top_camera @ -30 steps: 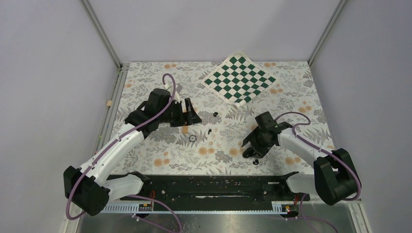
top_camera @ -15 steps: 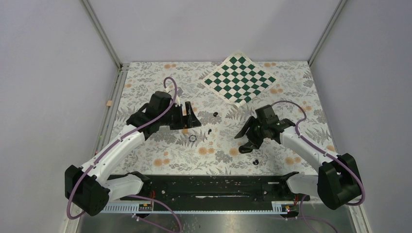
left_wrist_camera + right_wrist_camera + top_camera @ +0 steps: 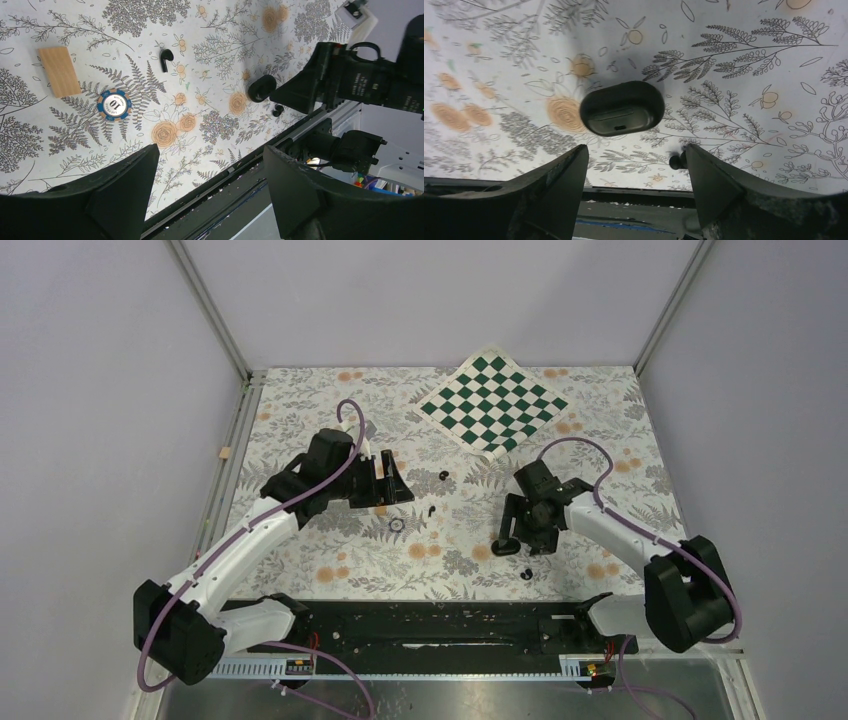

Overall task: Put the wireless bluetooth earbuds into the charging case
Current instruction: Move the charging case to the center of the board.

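Observation:
The charging case (image 3: 622, 108) is a black oval pebble lying on the floral mat, lid down as far as I can tell; it also shows as the case (image 3: 506, 548) and the case (image 3: 261, 88). My right gripper (image 3: 635, 150) hovers open just short of it, jaws empty. One earbud (image 3: 677, 160) lies beside the right finger; it shows from above as the earbud (image 3: 526, 575). A second earbud (image 3: 166, 53) lies mid-table, the earbud (image 3: 431, 510). My left gripper (image 3: 210, 150) is open and empty; from above the left gripper (image 3: 392, 485) is left of that bud.
A blue poker chip (image 3: 114, 104) and a small wooden block (image 3: 59, 71) lie near the left gripper. A small dark object (image 3: 443, 475) sits further back. A green checkered board (image 3: 493, 404) lies at the far side. The black base rail (image 3: 430, 625) runs along the near edge.
The right wrist has turned over the case, and its jaws have spread wider. The left arm shifted slightly, then stayed still.

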Motion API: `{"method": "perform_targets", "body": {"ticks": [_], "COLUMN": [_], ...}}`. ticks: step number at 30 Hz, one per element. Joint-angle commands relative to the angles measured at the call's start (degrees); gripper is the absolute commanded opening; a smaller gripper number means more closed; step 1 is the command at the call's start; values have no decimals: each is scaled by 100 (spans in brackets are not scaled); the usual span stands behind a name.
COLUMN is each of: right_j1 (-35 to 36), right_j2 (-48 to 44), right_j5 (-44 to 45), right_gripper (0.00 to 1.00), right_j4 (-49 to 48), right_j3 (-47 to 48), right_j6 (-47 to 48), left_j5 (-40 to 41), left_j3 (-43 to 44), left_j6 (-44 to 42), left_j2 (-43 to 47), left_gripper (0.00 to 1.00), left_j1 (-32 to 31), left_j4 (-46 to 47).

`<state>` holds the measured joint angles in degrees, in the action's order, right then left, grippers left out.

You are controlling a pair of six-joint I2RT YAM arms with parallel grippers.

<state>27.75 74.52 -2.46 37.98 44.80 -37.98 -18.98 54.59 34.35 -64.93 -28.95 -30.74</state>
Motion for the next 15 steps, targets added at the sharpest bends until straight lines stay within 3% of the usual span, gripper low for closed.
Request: {"method": "perform_targets", "body": {"ticks": [1, 5, 15], "right_j1": [47, 47, 373], "right_j2": [221, 271, 793], "right_j5": [-190, -649, -1744], "right_gripper": [81, 87, 87], "right_j4": [-470, -935, -2701], "right_j3": [-171, -294, -430], "right_j6": [19, -107, -1444], "left_j5": [55, 53, 73], "left_j3": [55, 27, 48], "left_j6": [-59, -75, -36], "left_j2": [166, 185, 210], "left_gripper": [78, 78, 78], "left_j1": [12, 12, 12], "left_j4": [153, 112, 147]}}
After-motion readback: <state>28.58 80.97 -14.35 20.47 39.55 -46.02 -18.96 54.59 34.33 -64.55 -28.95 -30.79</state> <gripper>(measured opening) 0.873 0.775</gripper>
